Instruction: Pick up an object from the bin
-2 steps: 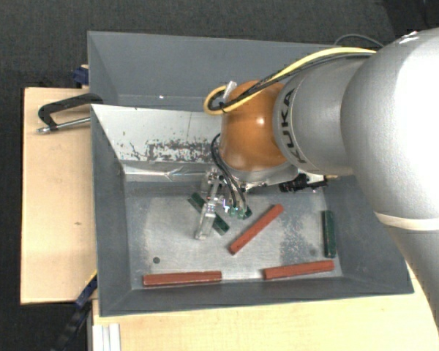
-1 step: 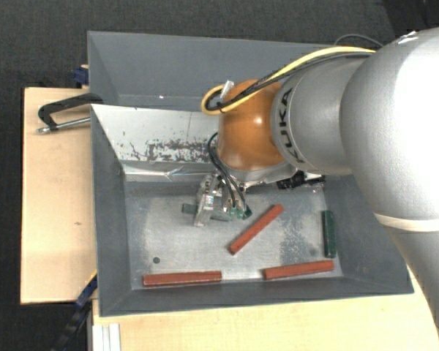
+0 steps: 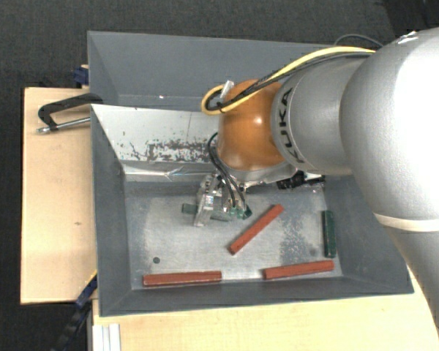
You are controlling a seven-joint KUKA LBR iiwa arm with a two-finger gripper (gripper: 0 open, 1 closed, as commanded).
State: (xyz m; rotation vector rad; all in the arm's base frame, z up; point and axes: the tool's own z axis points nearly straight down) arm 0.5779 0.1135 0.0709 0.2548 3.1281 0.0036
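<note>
One slanted, flat red-brown bar (image 3: 254, 229) just beside the hand (image 3: 211, 209), grip state unclear.

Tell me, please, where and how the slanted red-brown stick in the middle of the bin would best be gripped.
Probably at its middle, from straight above, closing across its narrow width. The slanted red-brown stick lies flat on the floor of the bin, with bare floor along both long sides, so there is room to come down on either side. A hold near one end would likely be less balanced.
</note>
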